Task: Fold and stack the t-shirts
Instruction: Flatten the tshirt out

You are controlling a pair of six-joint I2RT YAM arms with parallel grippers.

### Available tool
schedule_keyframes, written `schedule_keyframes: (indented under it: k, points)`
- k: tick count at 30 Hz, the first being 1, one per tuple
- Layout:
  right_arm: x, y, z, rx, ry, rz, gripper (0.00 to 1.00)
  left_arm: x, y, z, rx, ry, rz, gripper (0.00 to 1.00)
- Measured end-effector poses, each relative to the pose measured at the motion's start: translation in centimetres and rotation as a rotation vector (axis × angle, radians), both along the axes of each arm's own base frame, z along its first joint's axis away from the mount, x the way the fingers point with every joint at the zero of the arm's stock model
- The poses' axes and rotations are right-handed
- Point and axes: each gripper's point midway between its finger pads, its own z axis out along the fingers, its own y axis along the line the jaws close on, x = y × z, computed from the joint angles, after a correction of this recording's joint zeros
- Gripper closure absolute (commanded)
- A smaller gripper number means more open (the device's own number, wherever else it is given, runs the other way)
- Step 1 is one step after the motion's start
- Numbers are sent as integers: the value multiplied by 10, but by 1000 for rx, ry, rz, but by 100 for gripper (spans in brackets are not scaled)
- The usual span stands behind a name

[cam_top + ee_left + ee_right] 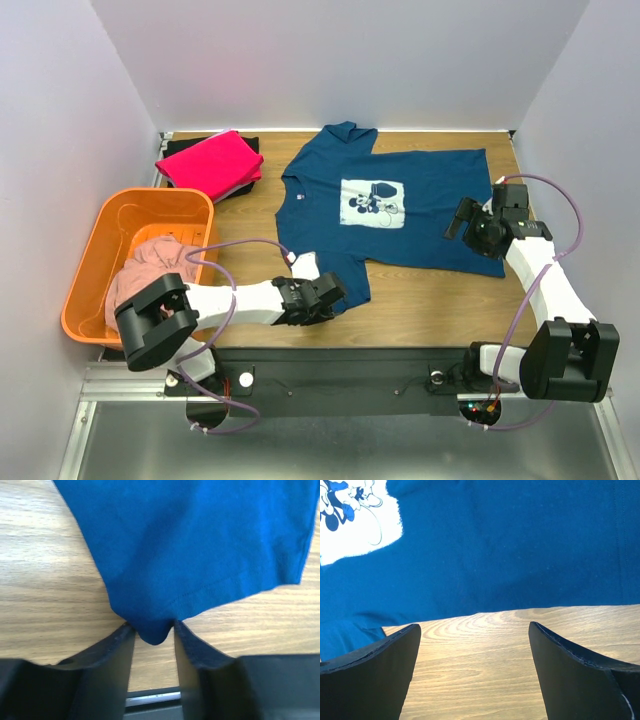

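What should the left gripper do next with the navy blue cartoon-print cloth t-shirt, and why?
Probably finish closing the left gripper on the sleeve corner of the navy blue cloth t-shirt before lifting. That corner sits between its jaws, but a firm clamp isn't evident, so pulling now might lose it.

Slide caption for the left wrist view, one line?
Left gripper straddling a hemmed corner of the navy t-shirt, a finger on either side, low over the wooden table.

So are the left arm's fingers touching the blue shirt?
Touching. In the left wrist view, a hemmed corner of the blue t-shirt pokes down between the left fingers, and the cloth's edges meet both fingertips.
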Motion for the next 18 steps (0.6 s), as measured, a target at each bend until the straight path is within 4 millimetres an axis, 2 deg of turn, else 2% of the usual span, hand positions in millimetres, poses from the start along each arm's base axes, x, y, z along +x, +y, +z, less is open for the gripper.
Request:
schedule_keyframes:
  k: [8,15,18]
  points:
    - [0,-3,-1,-18,3,-10,4,1,2,-4,37,3,-16,99]
    - [0,-25,-4,-103,12,-92,0,8,2,4,51,-4,-39,100]
    - [-1,-43,-10,-118,37,-163,1,14,1,11,38,-10,-50,100]
